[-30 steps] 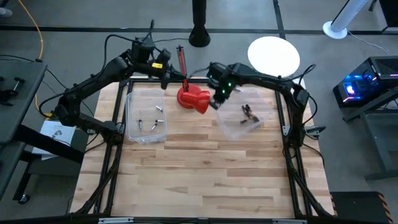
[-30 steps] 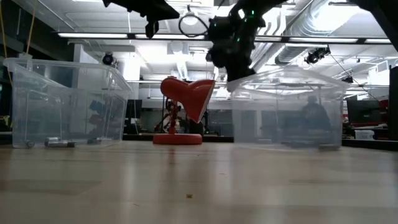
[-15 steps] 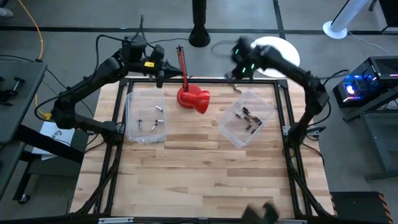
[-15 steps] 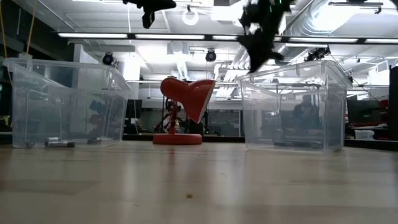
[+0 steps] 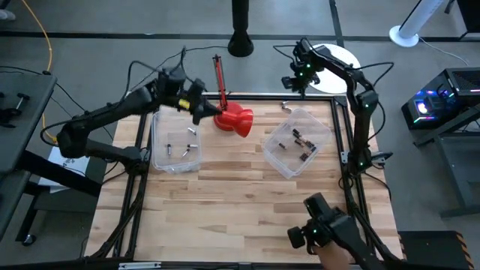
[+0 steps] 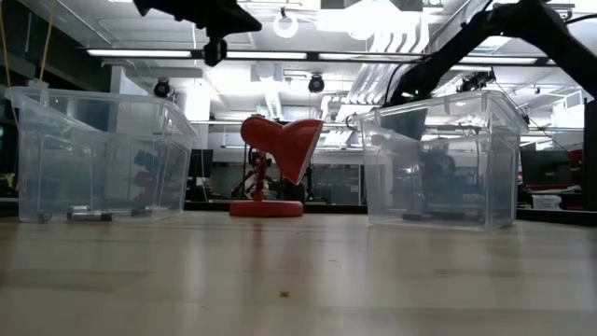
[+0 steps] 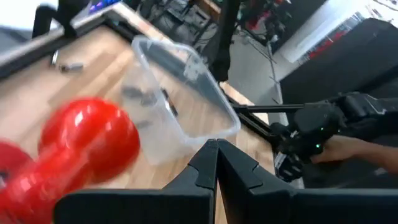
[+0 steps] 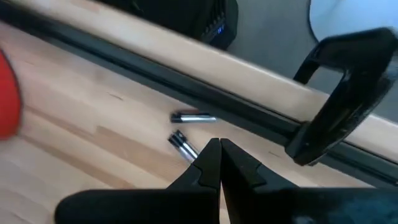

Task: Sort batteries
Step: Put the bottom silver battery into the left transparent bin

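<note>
Several small dark and silvery batteries lie in the left clear bin point(image 5: 177, 139) point(image 6: 98, 154) and several in the right clear bin point(image 5: 295, 142) point(image 6: 438, 159). Two loose batteries point(image 5: 285, 106) point(image 8: 193, 117) lie on the table near its far edge. My left gripper point(image 5: 197, 109) point(image 7: 217, 145) is shut and hovers high, just left of the red desk lamp. My right gripper point(image 5: 294, 81) point(image 8: 219, 145) is shut, raised over the far edge above the loose batteries.
The red desk lamp stands between the two bins. A person's hand with a dark tool point(image 5: 326, 229) reaches in over the table's near edge. Part of my right arm is over the far rail. Bare wood lies toward the near edge.
My right gripper has left the right bin's edge beside the lamp and swung up toward the far edge. The right bin, tipped up a second ago, now stands flat and turned about. My left gripper has moved nearer the lamp. A person's hand has come in at the near edge.
</note>
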Controlling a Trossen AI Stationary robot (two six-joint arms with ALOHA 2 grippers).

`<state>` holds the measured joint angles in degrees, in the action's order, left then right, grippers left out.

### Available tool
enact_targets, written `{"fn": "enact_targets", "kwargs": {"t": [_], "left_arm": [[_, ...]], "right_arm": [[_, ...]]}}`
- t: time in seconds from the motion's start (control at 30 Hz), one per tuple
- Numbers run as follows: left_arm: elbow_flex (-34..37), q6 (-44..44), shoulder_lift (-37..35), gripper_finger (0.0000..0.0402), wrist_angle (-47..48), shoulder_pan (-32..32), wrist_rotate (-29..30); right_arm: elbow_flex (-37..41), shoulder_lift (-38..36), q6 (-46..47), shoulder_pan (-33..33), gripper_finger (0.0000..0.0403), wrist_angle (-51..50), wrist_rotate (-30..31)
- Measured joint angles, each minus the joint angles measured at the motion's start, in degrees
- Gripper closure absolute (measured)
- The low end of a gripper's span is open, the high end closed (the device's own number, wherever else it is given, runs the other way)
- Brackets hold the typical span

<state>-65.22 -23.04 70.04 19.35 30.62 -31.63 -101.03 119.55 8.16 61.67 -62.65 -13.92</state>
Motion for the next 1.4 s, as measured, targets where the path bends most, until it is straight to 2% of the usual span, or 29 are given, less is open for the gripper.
{"fn": "enact_targets", "kwargs": {"t": [0.23,0.4,0.5,0.7,0.97,1.1,1.27,1.4], "left_arm": [[12.5,-9.6,-9.6,0.0401,-10.2,-4.4,9.7],[18.5,-13.1,-15.5,0.0401,-11.9,-5.3,14.8],[20.6,-15.5,-18.0,0.0401,-11.9,-5.3,16.3],[21.4,-15.9,-19.5,0.0401,-11.9,-6.1,17.4],[21.4,-15.8,-19.4,0.0401,-11.6,-6.9,17.2],[21.4,-15.8,-19.4,0.0401,-11.5,-6.9,17.4],[21.4,-15.8,-19.3,0.0401,-11.6,-6.9,17.4],[21.4,-14.7,-19.3,0.0401,-11.5,-6.9,17.4]], "right_arm": [[0.0,3.1,-6.9,-2.6,0.0403,-2.9,0.4],[-0.1,5.3,-9.9,-5.1,0.0403,-1.0,0.5],[0.0,6.6,-12.2,-6.1,0.0403,-1.4,2.7],[0.0,6.8,-16.2,-6.3,0.0386,-0.5,5.3],[4.7,6.8,-19.3,-7.8,0.0281,-1.0,4.6],[7.7,6.4,-19.3,-9.3,0.0247,2.9,6.1],[8.0,6.5,-19.2,-11.3,0.0239,3.7,9.1],[8.0,6.5,-20.1,-13.1,0.0262,3.4,15.0]]}}
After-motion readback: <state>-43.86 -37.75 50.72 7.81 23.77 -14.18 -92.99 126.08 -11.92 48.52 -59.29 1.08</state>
